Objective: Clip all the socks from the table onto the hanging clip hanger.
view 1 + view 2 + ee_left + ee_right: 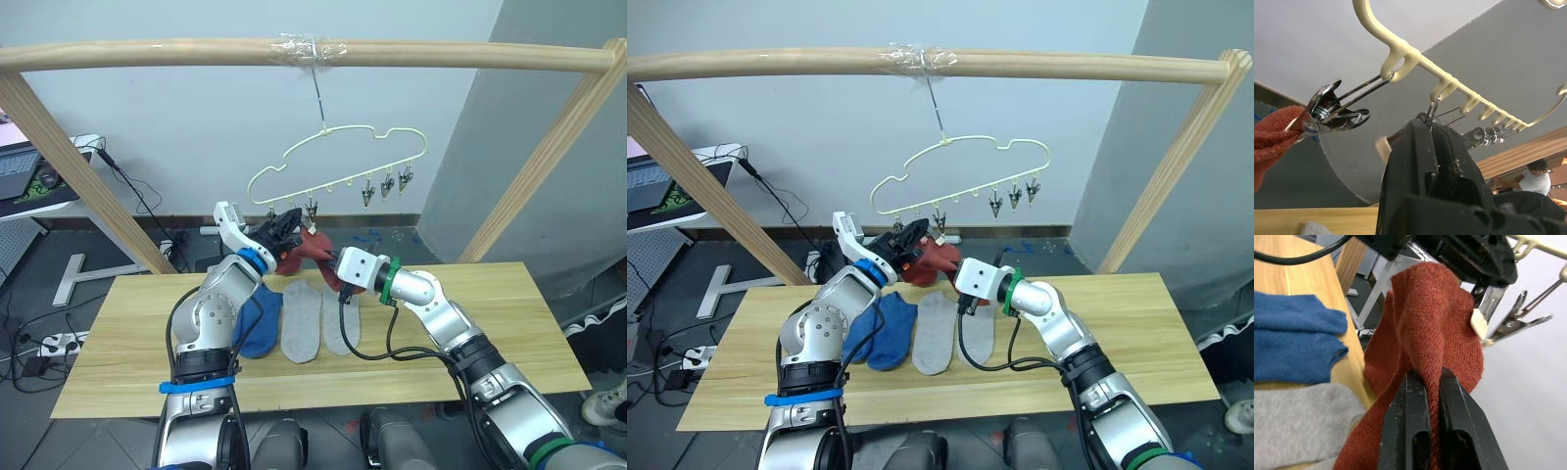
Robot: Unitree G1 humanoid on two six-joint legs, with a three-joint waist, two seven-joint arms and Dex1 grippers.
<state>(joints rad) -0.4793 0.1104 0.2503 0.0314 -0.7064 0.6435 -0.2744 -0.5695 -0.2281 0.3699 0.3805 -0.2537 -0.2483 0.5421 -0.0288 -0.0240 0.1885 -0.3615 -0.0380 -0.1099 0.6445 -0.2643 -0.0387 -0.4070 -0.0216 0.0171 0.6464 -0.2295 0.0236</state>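
on the light wooden table (470, 343), two grey socks (299, 328) and a pair of blue socks (260, 323) lie side by side, untouched, just below the working arms. above them the right gripper (1425, 396) has its two black fingers pressed together on a fold of a brick-red sock (1435, 333), the fabric pinched between the pads and bulging upward toward the hanger. a little farther back the left gripper (284, 227) reaches up to a dark metal clip (1334, 110) on the pale-yellow clip hanger (338, 162); its fingers look closed around a neighbouring clip's handles, though the pinch itself is partly hidden. one clip, tilted out to the side, touches the edge of red fabric in the left wrist view. the step in hand appears to be feeding the sock's edge into an opened clip: it would go best with the clip squeezed fully open and held steady, since the hanger hangs free from the wooden pole (294, 54), and the cuff pushed deep before release.
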